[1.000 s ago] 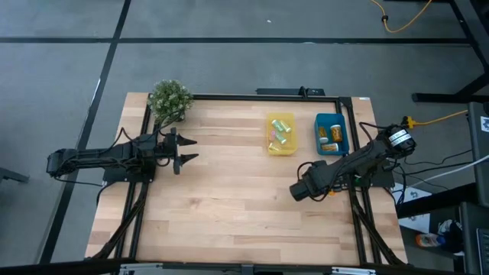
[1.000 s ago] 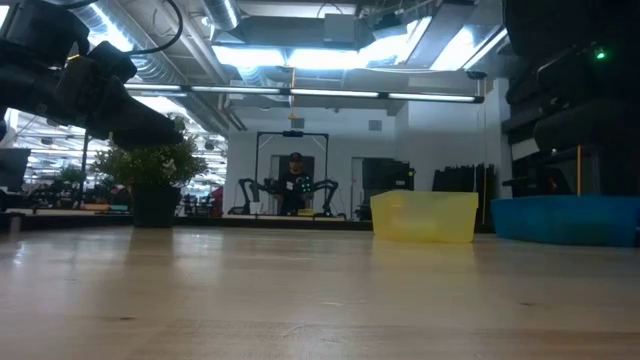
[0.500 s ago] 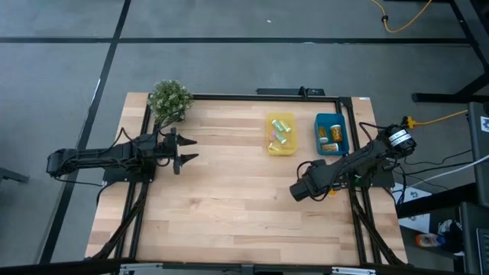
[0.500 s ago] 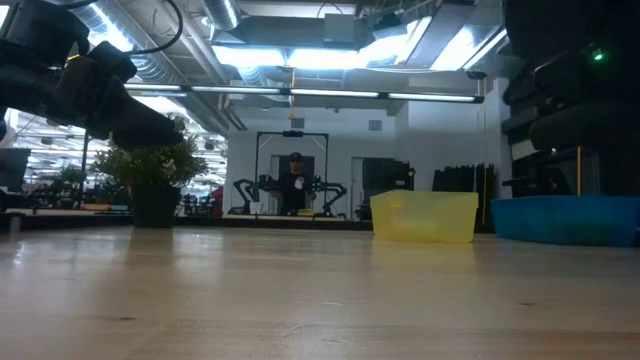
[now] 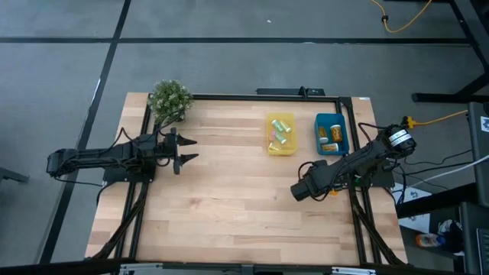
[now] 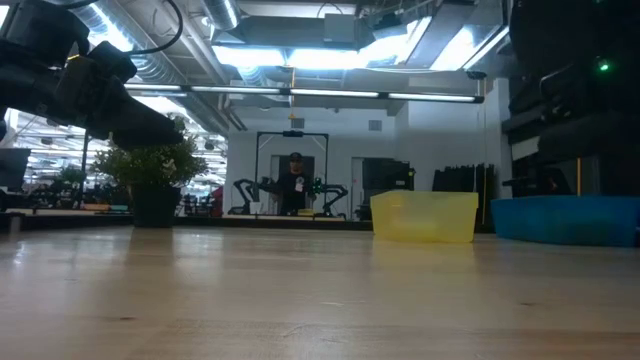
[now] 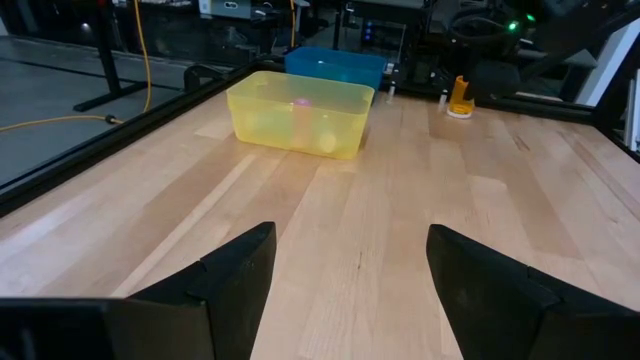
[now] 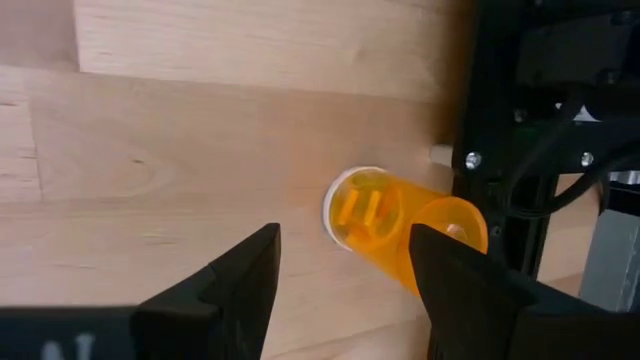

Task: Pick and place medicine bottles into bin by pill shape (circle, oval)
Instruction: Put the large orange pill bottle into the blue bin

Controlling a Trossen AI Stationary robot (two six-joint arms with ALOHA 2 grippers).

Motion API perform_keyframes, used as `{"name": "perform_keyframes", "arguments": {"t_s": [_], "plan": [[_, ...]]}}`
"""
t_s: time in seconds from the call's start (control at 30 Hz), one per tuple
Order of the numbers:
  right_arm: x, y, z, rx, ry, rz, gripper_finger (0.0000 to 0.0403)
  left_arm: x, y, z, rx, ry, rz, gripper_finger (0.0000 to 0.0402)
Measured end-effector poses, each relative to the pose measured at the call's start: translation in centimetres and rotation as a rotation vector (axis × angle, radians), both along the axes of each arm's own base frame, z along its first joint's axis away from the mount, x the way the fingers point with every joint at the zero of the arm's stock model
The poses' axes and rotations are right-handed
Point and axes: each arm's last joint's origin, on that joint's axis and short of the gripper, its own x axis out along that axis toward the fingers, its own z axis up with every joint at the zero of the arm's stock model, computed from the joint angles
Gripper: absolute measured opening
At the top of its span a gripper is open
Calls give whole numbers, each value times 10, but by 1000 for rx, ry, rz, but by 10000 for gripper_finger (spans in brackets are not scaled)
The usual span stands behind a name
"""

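An orange medicine bottle [image 8: 400, 225] with a pale round end stands upright on the wood table, next to the black frame rail at the table's right edge. It also shows small in the left wrist view [image 7: 459, 97]. My right gripper [image 8: 340, 255] hangs open over it, fingers pointing down, touching nothing; in the high view [image 5: 299, 191] the arm hides the bottle. My left gripper [image 5: 183, 150] is open and empty over the table's left part. Several more bottles lie in the yellow bin [image 5: 280, 134] and the blue bin [image 5: 331, 134].
A potted plant [image 5: 169, 99] stands at the far left corner. The two bins stand side by side at the far right. A black frame [image 8: 520, 130] runs along the table's right edge beside the bottle. A person stands in the room behind the table [image 6: 294, 180].
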Motion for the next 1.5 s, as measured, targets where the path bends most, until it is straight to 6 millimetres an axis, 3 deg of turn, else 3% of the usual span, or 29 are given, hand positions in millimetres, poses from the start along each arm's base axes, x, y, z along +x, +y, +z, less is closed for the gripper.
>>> {"name": "perform_keyframes", "arguments": {"t_s": [0.43, 0.87, 1.03, 1.5], "plan": [[14, 3, -5, -3, -167, 110, 224, 0, 0, 0, 0, 0, 0, 254], [12, 3, -5, 6, -151, 103, 224, 0, 0, 0, 0, 0, 0, 254], [13, 8, -5, 94, -144, 80, 224, 0, 0, 0, 0, 0, 0, 254], [9, 24, 1, 42, -168, 66, 224, 0, 0, 0, 0, 0, 0, 254]]}}
